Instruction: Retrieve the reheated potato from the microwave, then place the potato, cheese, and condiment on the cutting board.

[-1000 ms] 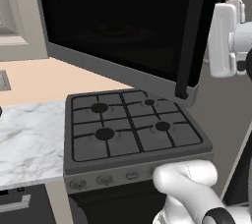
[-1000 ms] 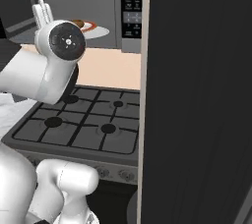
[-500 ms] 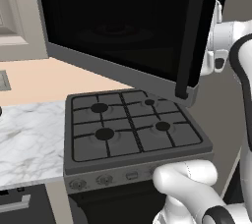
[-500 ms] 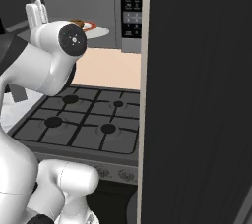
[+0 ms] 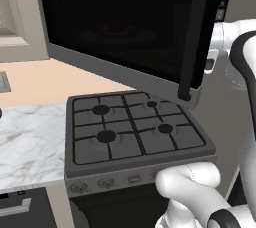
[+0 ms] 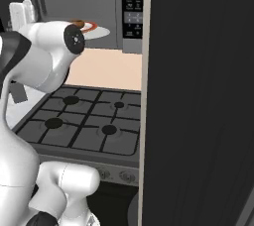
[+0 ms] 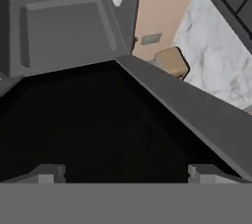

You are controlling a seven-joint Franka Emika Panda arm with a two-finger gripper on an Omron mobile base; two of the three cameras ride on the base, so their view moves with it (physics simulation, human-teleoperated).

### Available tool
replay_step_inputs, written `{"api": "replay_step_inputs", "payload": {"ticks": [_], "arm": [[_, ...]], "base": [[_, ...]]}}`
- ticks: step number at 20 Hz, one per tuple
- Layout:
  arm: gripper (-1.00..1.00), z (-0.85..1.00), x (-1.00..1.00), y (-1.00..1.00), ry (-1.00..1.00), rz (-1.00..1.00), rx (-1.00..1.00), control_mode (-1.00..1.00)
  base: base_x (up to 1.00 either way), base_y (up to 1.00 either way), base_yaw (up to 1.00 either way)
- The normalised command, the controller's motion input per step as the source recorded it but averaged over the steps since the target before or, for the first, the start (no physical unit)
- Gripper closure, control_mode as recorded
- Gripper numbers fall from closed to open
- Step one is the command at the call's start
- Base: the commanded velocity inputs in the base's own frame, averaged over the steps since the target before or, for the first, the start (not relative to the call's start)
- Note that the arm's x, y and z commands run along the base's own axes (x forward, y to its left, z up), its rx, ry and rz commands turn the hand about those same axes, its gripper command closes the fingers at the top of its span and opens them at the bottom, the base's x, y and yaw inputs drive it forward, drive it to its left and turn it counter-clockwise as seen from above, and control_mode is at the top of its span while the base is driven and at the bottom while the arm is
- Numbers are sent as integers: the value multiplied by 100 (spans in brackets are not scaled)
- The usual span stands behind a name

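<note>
In the left base view, the upper frame is taken up by the open microwave door (image 5: 120,27), its dark glass swung out over the stove (image 5: 135,129). A marble counter (image 5: 30,142) is seen at the lower left, and the arm (image 5: 242,62) at the right edge, behind the door's edge. Compared with the earlier frame, the arm is seen to have shifted slightly left and lower.

In the right base view, a tall dark cabinet panel is seen, filling the right half and blocking that side. The microwave (image 6: 82,9) cavity is seen at the upper left, its button panel (image 6: 133,4) at upper centre. The potato (image 6: 78,23) is seen on a plate (image 6: 96,30) inside, just above the arm's elbow (image 6: 49,61). The elbow is seen to have moved slightly right, still covering part of the plate.

In the hand view, the gripper (image 7: 125,171) is seen wide open with nothing between its tips. The door's inner face (image 7: 64,26) is seen across the centre and bottom, the counter (image 7: 216,66) at the right, and a tan object (image 7: 171,62) beside it.
</note>
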Motion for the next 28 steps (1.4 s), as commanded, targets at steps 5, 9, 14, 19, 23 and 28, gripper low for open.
{"api": "replay_step_inputs", "payload": {"ticks": [5,9,14,19,23,28], "arm": [[-100,4,-44,55,1,21,2,-100],[-100,0,-48,60,0,18,0,-100],[-100,0,-36,75,0,7,0,-100],[-100,0,-9,81,0,1,0,-100],[-100,0,2,77,0,0,0,-100],[-100,0,18,60,0,0,-2,-100]], "base": [[0,0,0],[0,0,0],[0,0,0],[0,0,0],[0,0,0],[0,0,0]]}}
